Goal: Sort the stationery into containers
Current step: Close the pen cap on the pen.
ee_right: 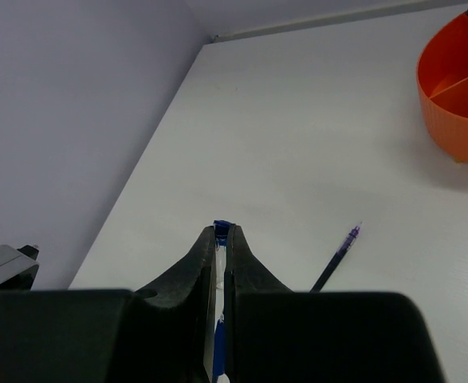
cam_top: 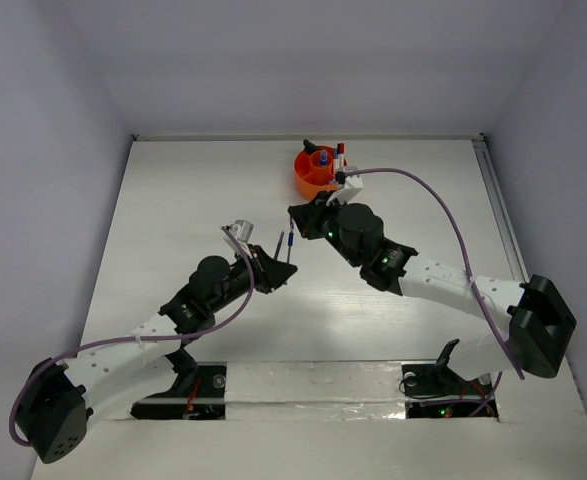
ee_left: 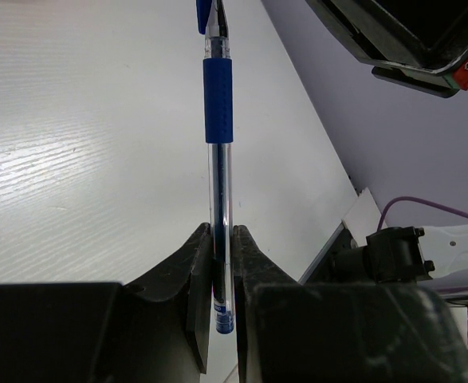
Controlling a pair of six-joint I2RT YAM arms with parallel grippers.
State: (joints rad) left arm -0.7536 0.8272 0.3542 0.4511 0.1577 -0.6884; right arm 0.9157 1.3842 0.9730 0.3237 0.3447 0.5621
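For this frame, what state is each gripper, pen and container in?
left gripper: shut on the blue pen's back end
blue pen: clamped, sticking out sideways across the fingertips
right gripper: shut on a blue-and-clear item, mostly hidden
dark pen: apparently loose on the table, ungripped
orange tub: upright, some stationery inside

Table (cam_top: 173,200): white | far side: orange tub (cam_top: 315,172) | middle: dark pen (ee_right: 337,257) lying flat
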